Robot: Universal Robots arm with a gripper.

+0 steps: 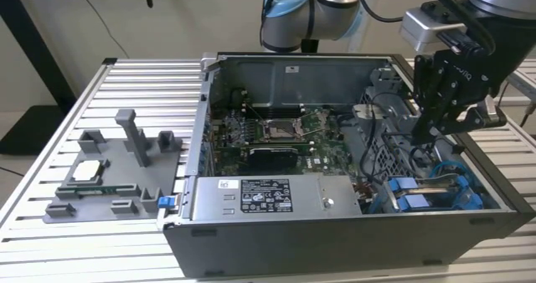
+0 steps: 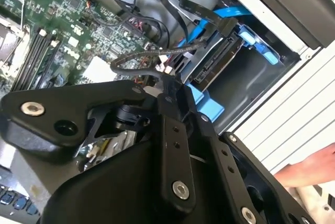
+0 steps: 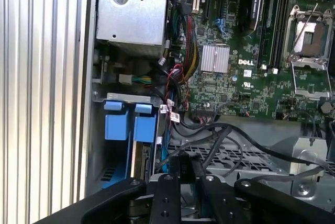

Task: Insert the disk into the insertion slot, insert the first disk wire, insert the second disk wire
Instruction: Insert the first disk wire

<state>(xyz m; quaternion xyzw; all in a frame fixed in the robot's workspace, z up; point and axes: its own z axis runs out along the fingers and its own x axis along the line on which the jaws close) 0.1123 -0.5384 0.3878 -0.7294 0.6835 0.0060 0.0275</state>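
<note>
Ribbed silver metal desk [image 1: 125, 82], brushed, dull sheen. Dark grey sheet-metal computer case [image 1: 335, 239], matt. Silver-grey metal disk [image 2: 215, 63] in bright blue plastic frame [image 1: 410, 201], smooth and faintly glossy. Black gripper [image 1: 425, 133], matt, with bright metal screws.

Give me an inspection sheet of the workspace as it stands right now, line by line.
Surface: slatted metal table carrying the open computer case.
Job's things: disk, clipped in its blue frame, sits in the slot at the case's corner.
Clutter: grey fixture with loose parts, at the exterior view's left.
Grippers: gripper hangs inside the case above the disk.
Cables: black wire loops right at the gripper's tip; blue cable reaches the disk's end.
Surroundings: a hand beside the case.
</note>
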